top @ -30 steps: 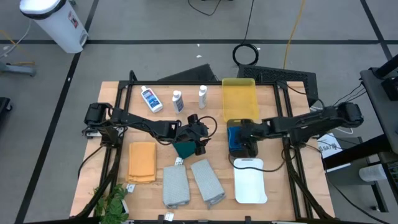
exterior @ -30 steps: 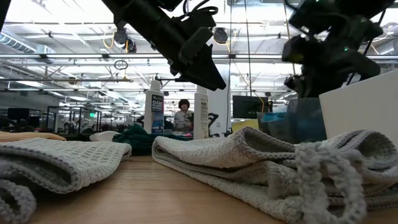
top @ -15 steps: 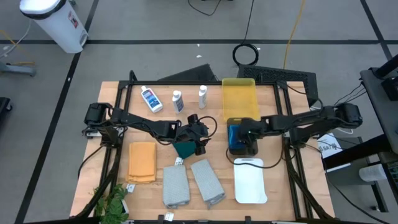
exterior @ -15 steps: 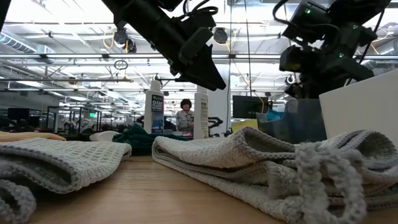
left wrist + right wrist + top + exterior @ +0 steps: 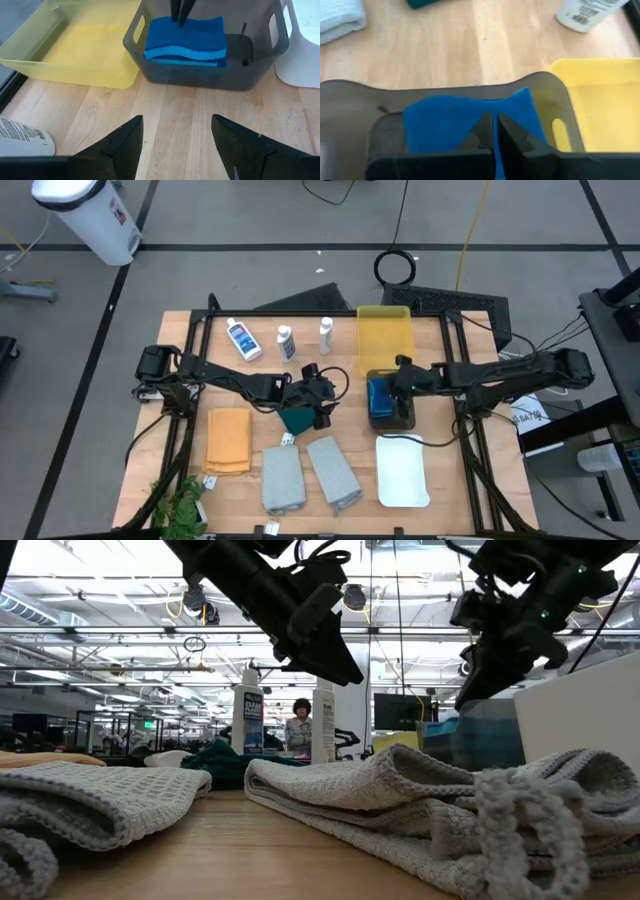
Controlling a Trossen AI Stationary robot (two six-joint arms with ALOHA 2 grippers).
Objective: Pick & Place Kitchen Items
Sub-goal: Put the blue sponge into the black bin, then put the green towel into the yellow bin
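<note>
**Blue sponges in the grey tray: lift clear before moving on**

High view: the blue sponges (image 5: 379, 397) lie in the dark grey tray (image 5: 404, 421), the right claw (image 5: 399, 388) over them. The left claw (image 5: 318, 412) hovers above the green cloth (image 5: 296, 420).

Left wrist view: its fingers (image 5: 120, 145) stand apart, holding nothing.

Right wrist view: the jaws are together, empty; rise straight, avoiding the tray wall.

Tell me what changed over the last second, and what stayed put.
The right gripper, fingers shut, swung from the near end of the dark grey tray toward its far end, above the blue sponges; it neither took nor released anything. The left gripper, open over the green cloth, did not move. The towels, bottles and trays stayed where they were.
</note>
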